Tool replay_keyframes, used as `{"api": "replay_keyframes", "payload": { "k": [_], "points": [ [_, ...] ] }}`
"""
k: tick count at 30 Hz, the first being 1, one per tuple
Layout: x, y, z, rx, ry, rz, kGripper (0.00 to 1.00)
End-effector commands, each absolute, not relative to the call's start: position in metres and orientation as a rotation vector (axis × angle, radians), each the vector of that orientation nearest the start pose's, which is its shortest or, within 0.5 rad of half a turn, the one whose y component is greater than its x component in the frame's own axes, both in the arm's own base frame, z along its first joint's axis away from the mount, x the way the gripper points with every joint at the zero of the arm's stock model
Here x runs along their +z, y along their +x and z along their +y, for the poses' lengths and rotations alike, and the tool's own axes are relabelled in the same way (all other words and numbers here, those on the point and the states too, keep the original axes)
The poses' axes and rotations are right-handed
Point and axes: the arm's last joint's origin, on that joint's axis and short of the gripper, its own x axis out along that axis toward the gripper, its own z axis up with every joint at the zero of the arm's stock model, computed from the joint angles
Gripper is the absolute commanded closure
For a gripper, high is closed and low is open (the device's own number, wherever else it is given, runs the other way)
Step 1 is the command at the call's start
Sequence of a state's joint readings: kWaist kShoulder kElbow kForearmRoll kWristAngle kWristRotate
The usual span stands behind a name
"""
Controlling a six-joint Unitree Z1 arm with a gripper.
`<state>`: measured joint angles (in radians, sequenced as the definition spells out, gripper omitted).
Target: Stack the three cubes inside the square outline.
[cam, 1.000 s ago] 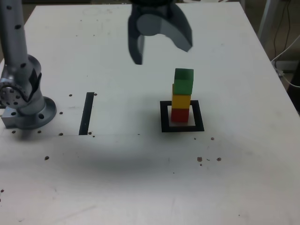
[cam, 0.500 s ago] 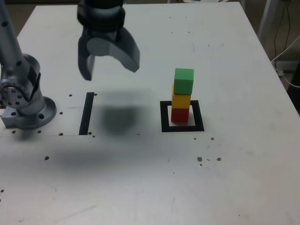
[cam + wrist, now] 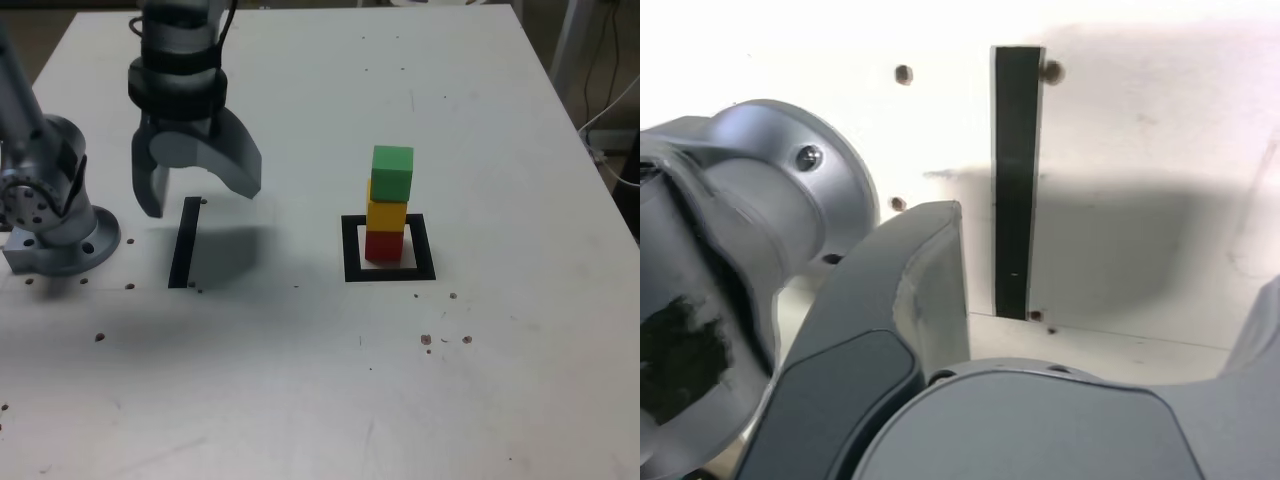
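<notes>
Fingers [image 3: 197,195] spread, empty, pointing down above tape strip [image 3: 185,242]; cube stack [image 3: 388,205] well apart.

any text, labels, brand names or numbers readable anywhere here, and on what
None: no readable text in either view.
The green cube, yellow cube and red cube have plain faces.
The square outline and black tape strip are unmarked.
The gripper shows no label.
</notes>
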<state>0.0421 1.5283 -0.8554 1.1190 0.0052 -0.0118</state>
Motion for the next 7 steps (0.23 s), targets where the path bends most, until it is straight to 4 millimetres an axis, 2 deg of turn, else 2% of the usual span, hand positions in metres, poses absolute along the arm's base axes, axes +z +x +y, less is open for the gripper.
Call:
{"api": "replay_keyframes", "payload": {
  "k": [1, 7],
  "points": [
    [0.2423, 0.1612, 0.0068, 0.041, -0.051, 1.779, 0.0],
    [0.236, 0.1552, 0.0063, 0.036, -0.054, 1.78, 0.0]
  ]
}}
